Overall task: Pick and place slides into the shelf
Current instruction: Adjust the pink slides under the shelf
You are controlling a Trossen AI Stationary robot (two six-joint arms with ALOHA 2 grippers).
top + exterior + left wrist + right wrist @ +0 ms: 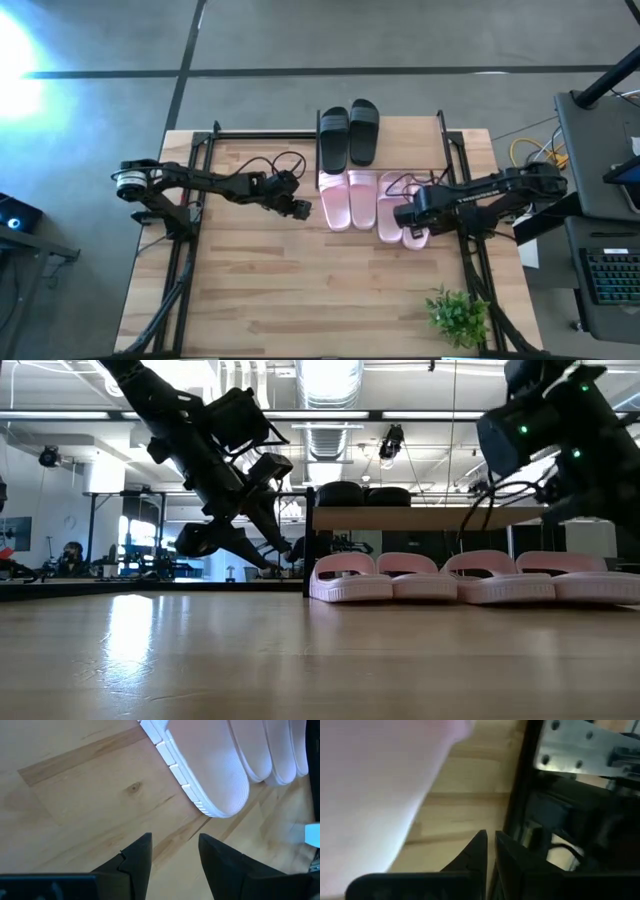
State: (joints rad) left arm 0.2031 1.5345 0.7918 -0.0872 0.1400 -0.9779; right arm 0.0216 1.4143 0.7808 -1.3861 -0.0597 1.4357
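Note:
Two black slides (348,133) stand side by side on the shelf's wooden plank (430,518). Below it, several pale pink slides (372,205) rest sole-down in a row on the table, also seen in the low view (455,578). My left gripper (300,208) hangs open, slanting down, just left of the leftmost pink slide (210,770), with nothing between its fingers (175,842). My right gripper (405,215) hovers shut over the rightmost pink slides (375,795), its fingers (491,836) closed on nothing.
A small green plant (458,315) stands at the table's near right corner. Black frame bars (205,160) run along both table sides, and one (520,795) lies close to my right gripper. The near half of the tabletop (310,300) is bare wood.

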